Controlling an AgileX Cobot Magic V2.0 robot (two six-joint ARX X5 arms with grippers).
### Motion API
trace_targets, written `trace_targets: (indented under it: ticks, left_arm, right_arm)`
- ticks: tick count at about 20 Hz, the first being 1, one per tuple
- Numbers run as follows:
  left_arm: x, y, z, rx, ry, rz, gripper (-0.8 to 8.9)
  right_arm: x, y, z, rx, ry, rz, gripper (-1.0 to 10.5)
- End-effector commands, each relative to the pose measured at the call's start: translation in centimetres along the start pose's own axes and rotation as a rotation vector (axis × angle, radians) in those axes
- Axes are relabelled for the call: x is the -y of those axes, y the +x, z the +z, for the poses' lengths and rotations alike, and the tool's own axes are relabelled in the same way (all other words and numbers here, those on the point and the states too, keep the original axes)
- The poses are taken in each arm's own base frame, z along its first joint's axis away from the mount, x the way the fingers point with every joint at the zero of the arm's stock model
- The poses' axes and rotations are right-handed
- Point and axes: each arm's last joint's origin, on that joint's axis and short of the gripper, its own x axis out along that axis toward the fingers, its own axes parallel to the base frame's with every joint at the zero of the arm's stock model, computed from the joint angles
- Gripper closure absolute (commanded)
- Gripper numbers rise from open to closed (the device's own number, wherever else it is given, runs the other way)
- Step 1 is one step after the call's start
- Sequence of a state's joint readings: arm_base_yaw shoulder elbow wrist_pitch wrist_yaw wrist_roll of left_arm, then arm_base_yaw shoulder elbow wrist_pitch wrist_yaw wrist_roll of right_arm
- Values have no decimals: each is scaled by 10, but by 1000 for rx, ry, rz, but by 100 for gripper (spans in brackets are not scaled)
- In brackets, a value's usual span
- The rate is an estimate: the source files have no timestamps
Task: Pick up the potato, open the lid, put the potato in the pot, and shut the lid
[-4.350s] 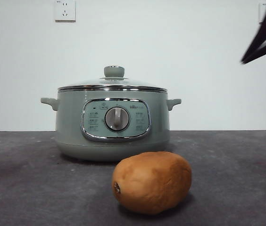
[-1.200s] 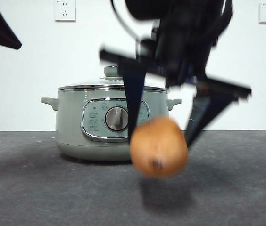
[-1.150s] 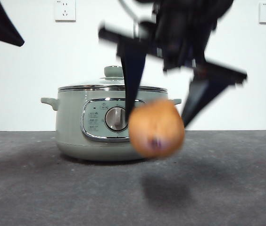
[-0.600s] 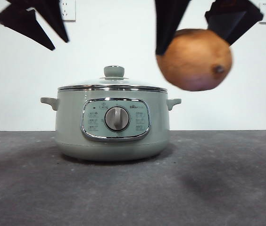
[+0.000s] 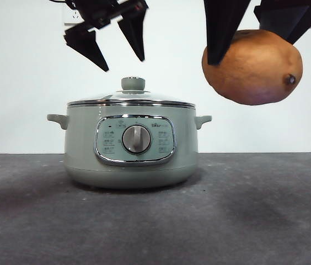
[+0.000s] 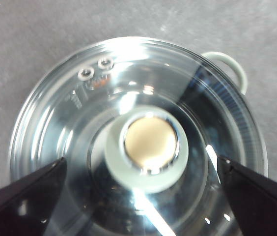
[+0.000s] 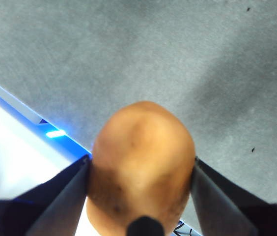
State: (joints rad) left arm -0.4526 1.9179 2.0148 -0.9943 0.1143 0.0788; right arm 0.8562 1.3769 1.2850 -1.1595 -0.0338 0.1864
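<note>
low level front view across the table (image 5: 155, 221); both wrist views straight down, close, each sharing one object with front

Legible text: none.
Pot (image 5: 84, 149) control panel (image 5: 135, 139) carries small dark print and icon marks in columns either side of the dial (image 5: 137, 138), plus a short mark above the dial; all too small to read. Lid (image 6: 79, 123) glass bears a faint stamp, unreadable.

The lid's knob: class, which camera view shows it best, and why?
The left wrist view: the knob fills the middle, seen from straight above between the open left hand. The front view shows it small, side-on. The right wrist view misses it.
</note>
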Motion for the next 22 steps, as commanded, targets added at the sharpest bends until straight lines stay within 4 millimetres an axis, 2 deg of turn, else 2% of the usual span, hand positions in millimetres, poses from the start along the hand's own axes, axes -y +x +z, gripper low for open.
trace_targets:
  ticks: [1,7,14,18,20,22]
  left_arm:
    - [5,13,1,-11,37,-7,272]
    - [7,26,3,-1,22,15,285]
    - [6,33,3,-6,14,13,285]
    - [5,49,-3,-70,2,10,290]
    - [5,52,-3,-75,-3,13,359]
    - [7,53,-2,-59,4,15,379]
  right_arm:
    - [0,-1,0,4,-9,1,958]
    - [-1,-1,1,7,-9,2,958]
    - [-1,-1,1,11,-9,3,958]
    - [-1,-1,1,10,-7,3,958]
    - [-1,-1,1,9,-6,5,958]
    - [-1,-1,1,9,-6,5,958]
